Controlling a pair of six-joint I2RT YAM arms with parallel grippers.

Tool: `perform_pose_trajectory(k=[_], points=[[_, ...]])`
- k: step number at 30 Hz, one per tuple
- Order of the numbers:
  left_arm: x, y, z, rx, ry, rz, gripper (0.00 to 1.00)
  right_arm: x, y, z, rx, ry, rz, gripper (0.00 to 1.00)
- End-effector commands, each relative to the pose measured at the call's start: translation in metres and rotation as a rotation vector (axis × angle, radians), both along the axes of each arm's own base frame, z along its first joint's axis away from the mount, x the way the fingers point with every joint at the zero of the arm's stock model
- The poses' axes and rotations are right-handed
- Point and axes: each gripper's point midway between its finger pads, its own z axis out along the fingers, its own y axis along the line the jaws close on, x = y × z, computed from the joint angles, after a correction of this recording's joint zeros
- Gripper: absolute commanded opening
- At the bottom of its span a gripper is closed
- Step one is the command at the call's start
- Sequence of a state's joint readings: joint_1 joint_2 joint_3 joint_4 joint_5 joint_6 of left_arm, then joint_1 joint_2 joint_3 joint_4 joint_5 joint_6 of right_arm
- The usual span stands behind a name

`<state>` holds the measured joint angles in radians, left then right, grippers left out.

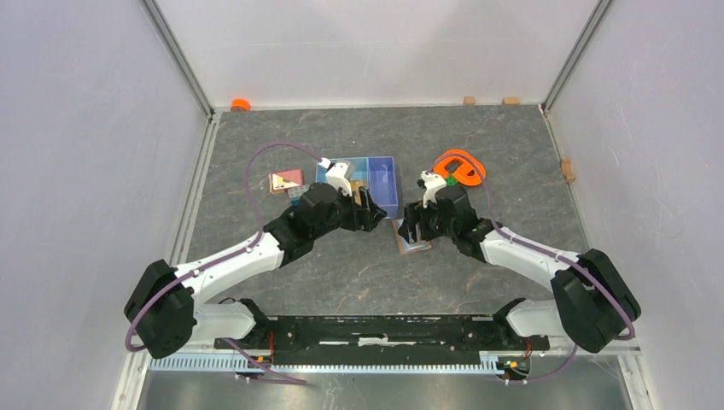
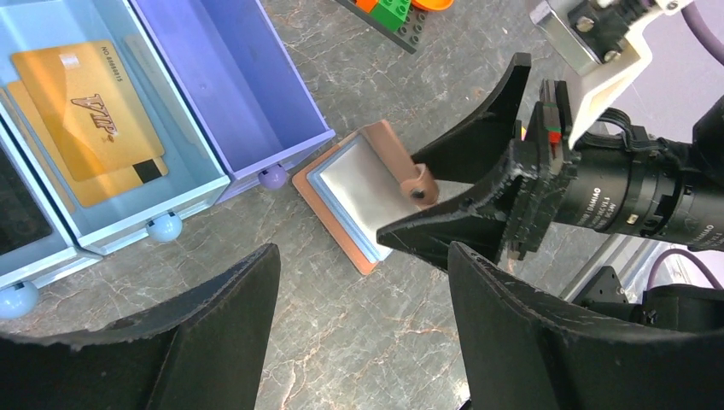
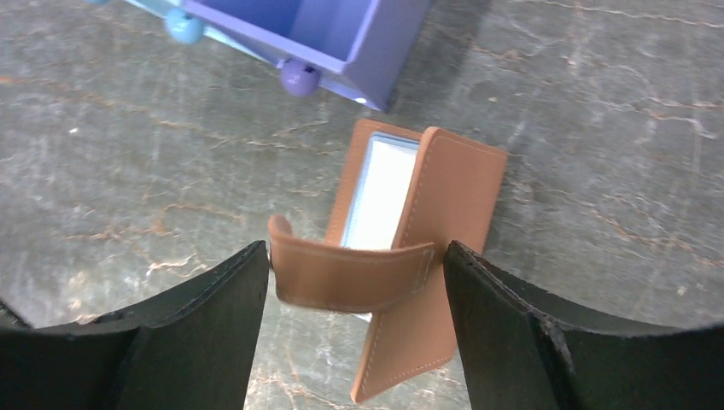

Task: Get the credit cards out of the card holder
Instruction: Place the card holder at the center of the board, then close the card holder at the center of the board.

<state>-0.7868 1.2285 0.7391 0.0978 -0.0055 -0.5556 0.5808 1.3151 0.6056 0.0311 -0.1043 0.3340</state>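
Note:
The card holder (image 3: 444, 213) lies open on the table just in front of the blue tray, its flap raised and its grey-blue inner pocket (image 3: 380, 192) showing. It also shows in the left wrist view (image 2: 350, 192) and the top view (image 1: 416, 244). My right gripper (image 3: 352, 256) is open just above it, with the closure tab (image 3: 350, 275) curled between the fingers (image 2: 461, 226). A golden credit card (image 2: 85, 111) lies on another tan one in the tray's light-blue compartment. A black card (image 2: 15, 213) shows at the left edge. My left gripper (image 2: 360, 256) is open and empty over bare table.
The blue three-compartment tray (image 1: 386, 184) stands at mid-table, close to both grippers. An orange ring-shaped object (image 1: 461, 166) with toy bricks (image 2: 393, 17) lies behind the right gripper. A pink block (image 1: 287, 180) lies left of the tray. Walls close in three sides.

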Motion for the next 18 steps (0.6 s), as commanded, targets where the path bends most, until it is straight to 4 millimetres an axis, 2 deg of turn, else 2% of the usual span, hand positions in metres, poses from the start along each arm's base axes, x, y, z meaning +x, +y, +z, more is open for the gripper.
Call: perform_pose_trajectory(k=[1,5,9,15,18], points=[[0.006,0.007,0.002,0.03,-0.043,0.019,0.78,-0.008,0.025,0.028,0.136,-0.06,0.112,0.79],[0.005,0.008,0.005,0.026,-0.048,0.021,0.78,-0.009,0.028,0.026,0.147,-0.052,0.125,0.73],[0.005,0.009,0.006,0.021,-0.047,0.024,0.77,-0.007,0.03,0.008,0.143,-0.009,0.108,0.64],[0.005,0.008,0.002,0.025,-0.035,0.024,0.77,-0.008,0.036,-0.033,0.13,0.101,0.096,0.67],[0.005,0.008,0.003,0.02,-0.032,0.023,0.77,-0.01,0.038,-0.045,0.131,0.139,0.097,0.68]])
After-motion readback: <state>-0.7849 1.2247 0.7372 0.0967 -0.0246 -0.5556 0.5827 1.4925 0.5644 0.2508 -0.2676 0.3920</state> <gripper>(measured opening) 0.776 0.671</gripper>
